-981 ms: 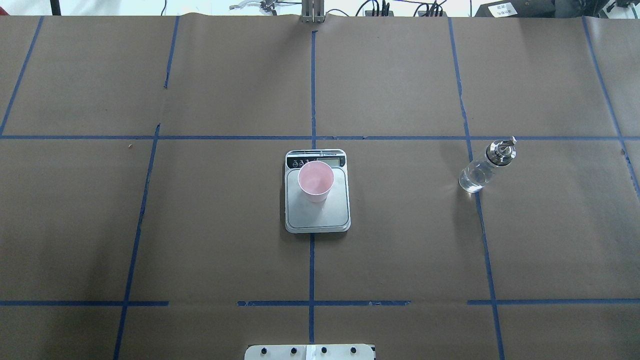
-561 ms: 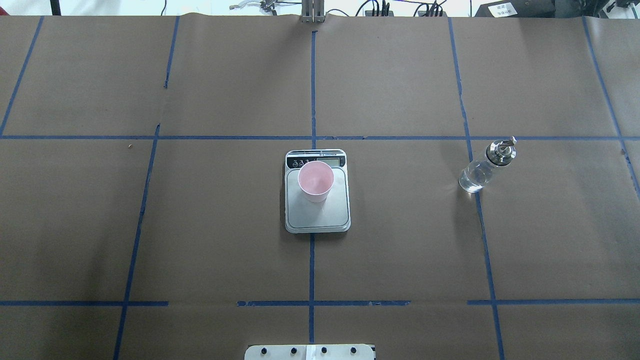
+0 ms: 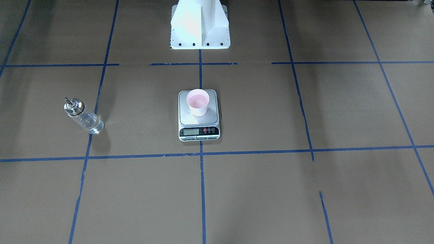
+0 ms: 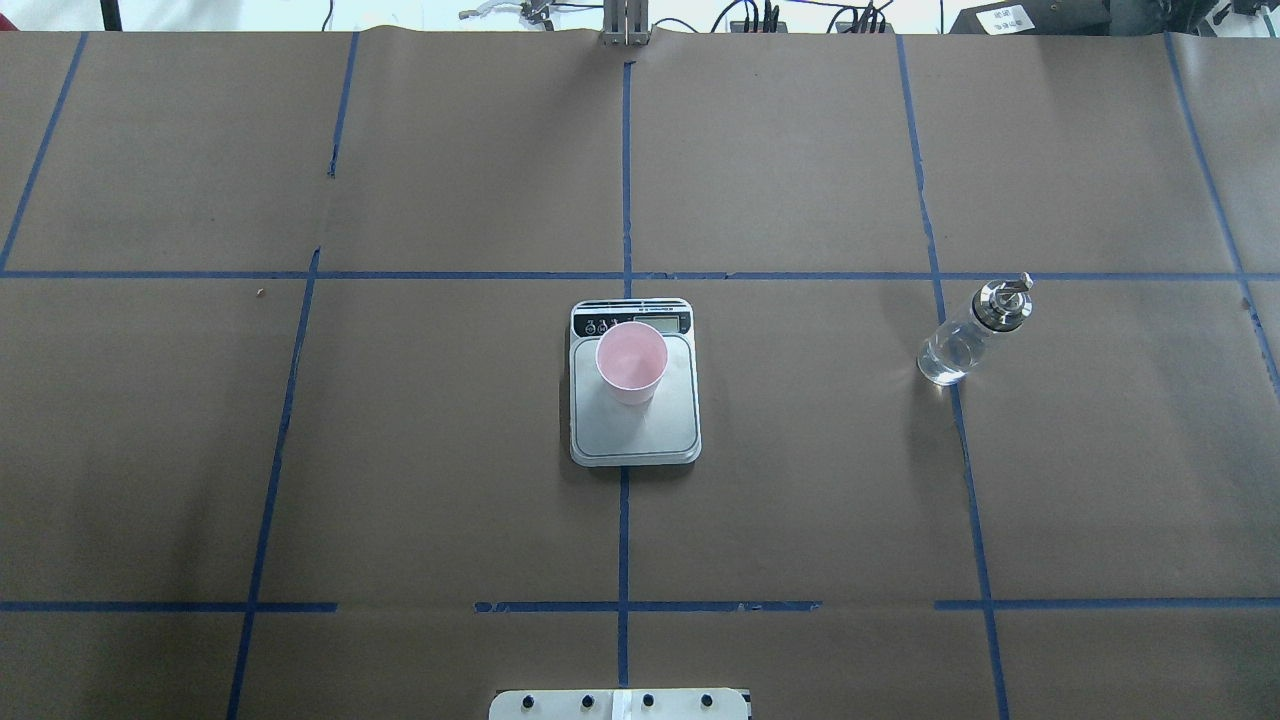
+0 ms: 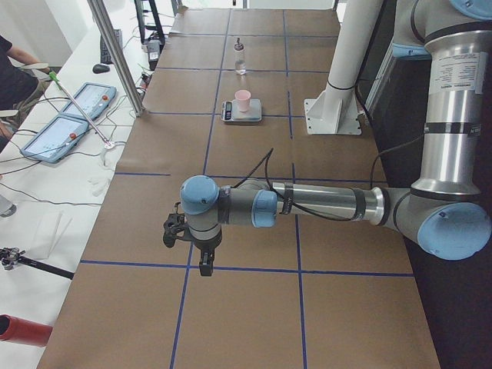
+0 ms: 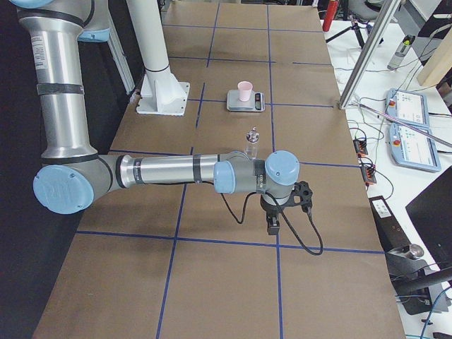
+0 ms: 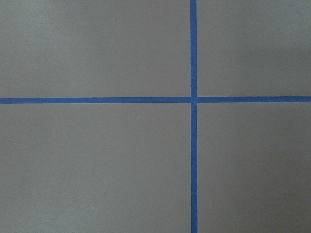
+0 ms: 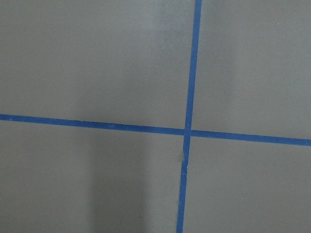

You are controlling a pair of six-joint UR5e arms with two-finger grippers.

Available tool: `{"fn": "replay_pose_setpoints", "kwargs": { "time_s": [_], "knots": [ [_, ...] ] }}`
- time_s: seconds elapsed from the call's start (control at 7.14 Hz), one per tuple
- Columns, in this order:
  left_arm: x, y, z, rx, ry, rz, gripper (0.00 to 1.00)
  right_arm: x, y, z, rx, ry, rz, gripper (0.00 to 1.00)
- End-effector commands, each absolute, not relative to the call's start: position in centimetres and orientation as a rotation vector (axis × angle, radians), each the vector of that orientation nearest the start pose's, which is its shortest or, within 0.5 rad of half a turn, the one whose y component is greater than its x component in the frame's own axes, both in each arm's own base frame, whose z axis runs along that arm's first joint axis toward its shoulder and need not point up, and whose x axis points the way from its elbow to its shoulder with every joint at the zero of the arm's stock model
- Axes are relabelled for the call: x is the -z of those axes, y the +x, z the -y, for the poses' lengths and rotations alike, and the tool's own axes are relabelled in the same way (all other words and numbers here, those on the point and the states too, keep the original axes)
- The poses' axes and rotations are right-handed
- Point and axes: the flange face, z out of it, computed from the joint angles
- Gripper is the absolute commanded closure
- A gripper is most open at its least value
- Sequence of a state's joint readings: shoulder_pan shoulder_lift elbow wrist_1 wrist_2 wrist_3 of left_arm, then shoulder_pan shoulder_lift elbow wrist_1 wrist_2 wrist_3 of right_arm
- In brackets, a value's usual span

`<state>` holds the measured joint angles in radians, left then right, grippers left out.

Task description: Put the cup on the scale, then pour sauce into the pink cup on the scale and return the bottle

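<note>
Two arms: both reach out low over the table (image 4: 450, 480), each well apart from the scale, and I see each only from its own side camera.
Left gripper (image 5: 206, 267): it points down over bare brown paper just beside a crossing of blue tape lines (image 4: 624, 180); I cannot tell whether its jaws are spread or closed.
Right gripper (image 6: 272, 227): it points down near another tape crossing; here too I cannot tell how the jaws stand.
Cup (image 4: 632, 362): it stands upright on the scale's steel plate, roughly mid-plate, with its pink inside showing. I cannot tell whether any liquid lies in it.
Scale (image 4: 640, 435): it sits flat at the table's middle on the centre tape line, display strip facing away from the robot.
Bottle (image 4: 960, 340): it stands upright on the paper, well off to my right of the scale, its base on a tape line and its metal spout on top.
Sauce (image 4: 942, 362): clear liquid, faintly visible low in the glass.
</note>
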<state>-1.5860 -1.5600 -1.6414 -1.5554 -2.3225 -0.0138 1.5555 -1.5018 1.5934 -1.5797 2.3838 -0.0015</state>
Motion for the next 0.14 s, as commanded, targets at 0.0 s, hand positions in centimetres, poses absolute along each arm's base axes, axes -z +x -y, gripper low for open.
{"fn": "replay_pose_setpoints", "kwargs": {
  "time_s": [0.0],
  "knots": [
    [-63.23, -7.43, 48.85, 0.014, 0.044, -0.751, 0.00, -61.33, 5.29, 52.57, 0.048, 0.068, 0.813, 0.00]
  ]
}}
